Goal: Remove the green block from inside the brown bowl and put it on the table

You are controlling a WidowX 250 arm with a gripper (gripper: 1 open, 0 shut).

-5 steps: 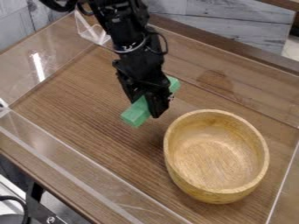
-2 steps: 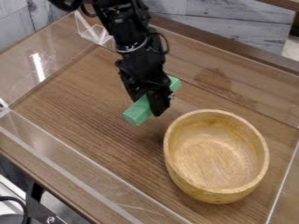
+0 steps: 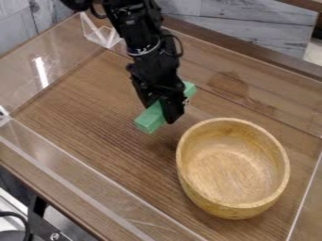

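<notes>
- Your gripper is clamped tight on the green block, which sits outside the brown bowl, low over the table just to the left of the bowl's rim. Whether the block's lower corner already touches the wood, you cannot tell from this view.
- The block hangs tilted between the jaws, one end poking out to the upper right and the other down to the lower left. If you let go while it is still tilted, expect it to tip over and perhaps skid on the smooth tabletop.
- You are close to the bowl wall. A sideways drift to the right could knock the rim and shove the bowl, or let the block fall back inside.
- Pressing down further with a rigid block pinched in the jaws risks jamming it into the table or twisting it out of the grip.
- The block is a small, flat, bright-green rectangle with crisp edges and a matte face.
- The bowl is round, thick-walled, pale tan wood with visible grain, and it is empty.
- The table is brown wood-grain with a slight sheen, edged by low clear acrylic walls.
</notes>
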